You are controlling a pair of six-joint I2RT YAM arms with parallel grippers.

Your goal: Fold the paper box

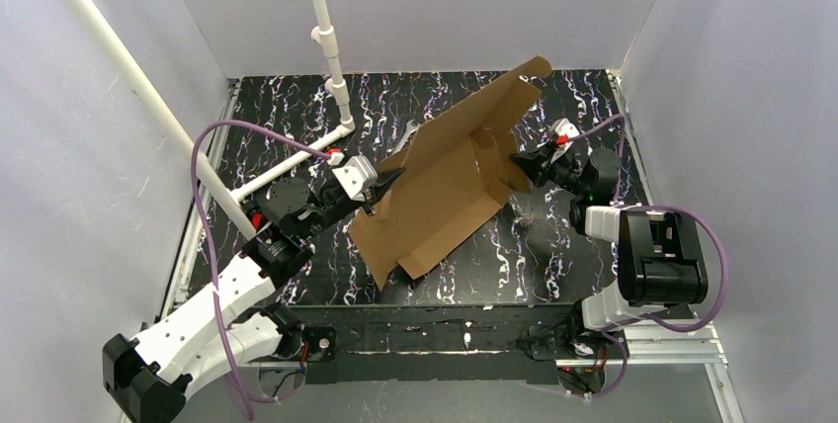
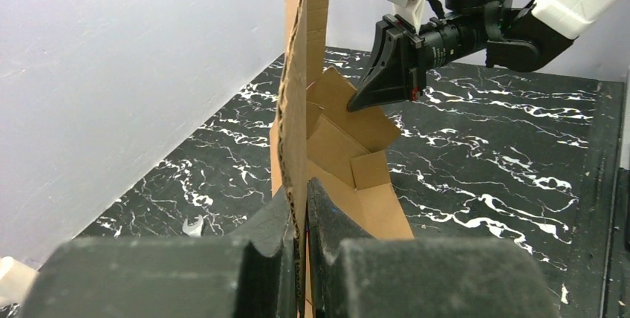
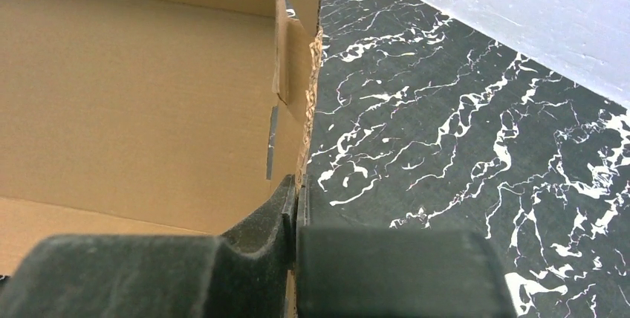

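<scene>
You will find the paper box (image 3: 134,102) cut off by the top and left edges of the right wrist view, and its upper flap runs out of the top of the left wrist view. The left gripper (image 2: 300,210) and the right gripper (image 3: 296,199) show close to the lens only as blurred dark masses, and the cardboard edge pinched in each passes out of sight between them. Note that the white scrap (image 2: 192,225) on the table (image 2: 520,184) is too small to identify.

Bright, even diffuse light, soft shadows; blurry near jaws in both wrist views.
</scene>
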